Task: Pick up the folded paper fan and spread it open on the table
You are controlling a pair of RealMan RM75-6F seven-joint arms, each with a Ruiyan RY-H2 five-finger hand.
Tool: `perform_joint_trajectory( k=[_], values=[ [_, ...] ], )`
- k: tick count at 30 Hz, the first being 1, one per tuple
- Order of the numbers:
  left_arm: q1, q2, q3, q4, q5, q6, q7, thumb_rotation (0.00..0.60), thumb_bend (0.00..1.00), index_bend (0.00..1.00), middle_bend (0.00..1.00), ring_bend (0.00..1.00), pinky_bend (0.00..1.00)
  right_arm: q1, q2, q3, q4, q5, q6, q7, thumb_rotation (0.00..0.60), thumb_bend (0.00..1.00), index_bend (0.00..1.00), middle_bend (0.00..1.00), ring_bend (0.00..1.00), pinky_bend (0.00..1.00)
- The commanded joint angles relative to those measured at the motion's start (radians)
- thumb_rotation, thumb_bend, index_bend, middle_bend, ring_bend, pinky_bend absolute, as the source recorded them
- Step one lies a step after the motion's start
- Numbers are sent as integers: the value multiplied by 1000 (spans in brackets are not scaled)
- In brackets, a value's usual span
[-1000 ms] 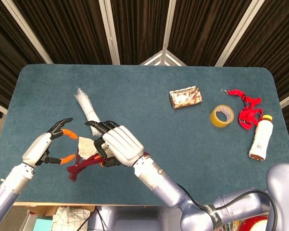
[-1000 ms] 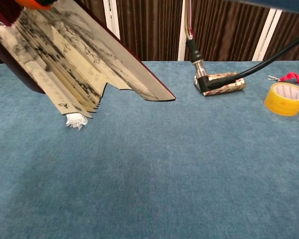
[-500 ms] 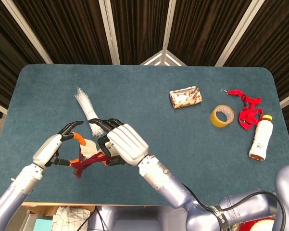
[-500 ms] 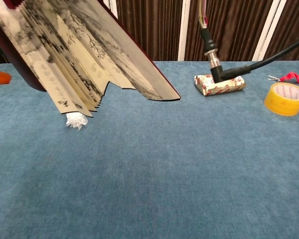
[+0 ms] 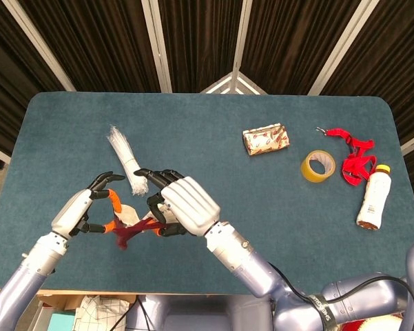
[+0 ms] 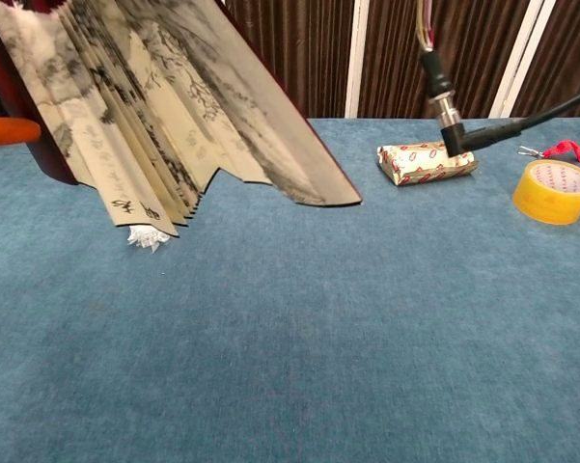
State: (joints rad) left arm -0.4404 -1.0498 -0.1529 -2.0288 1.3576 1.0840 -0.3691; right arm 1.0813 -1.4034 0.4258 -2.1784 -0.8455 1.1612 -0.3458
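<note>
Head view, blue felt table (image 5: 213,124) before dark curtains (image 5: 110,41) (white-framed), both hands, left hand (image 5: 79,210) and right hand (image 5: 186,205), gripping paper fan (image 5: 127,219).

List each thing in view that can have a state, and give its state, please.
fan: partly spread, held above the table
left hand: touches the fan with its fingertips
right hand: grips the fan
bottle: lying on its side, capped
tape: lying flat
strap: loose, crumpled
packet: lying closed
white bundle: lying on the table
</note>
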Motion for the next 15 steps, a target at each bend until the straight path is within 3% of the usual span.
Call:
perform_joint_trajectory(
  k=[1, 15],
  values=[
    [-5, -2, 0, 1, -10, -8, 7, 600, 452, 631, 144, 0, 110, -4, 5, -5, -3, -7, -7, 7, 600, 395, 921, 174, 223, 221],
    [10, 29, -11, -20, -23, 33, 31, 600, 469, 683, 174, 0, 110, -38, 53, -27, 8, -23, -17, 26, 600, 396, 923, 174, 223, 221]
  ],
)
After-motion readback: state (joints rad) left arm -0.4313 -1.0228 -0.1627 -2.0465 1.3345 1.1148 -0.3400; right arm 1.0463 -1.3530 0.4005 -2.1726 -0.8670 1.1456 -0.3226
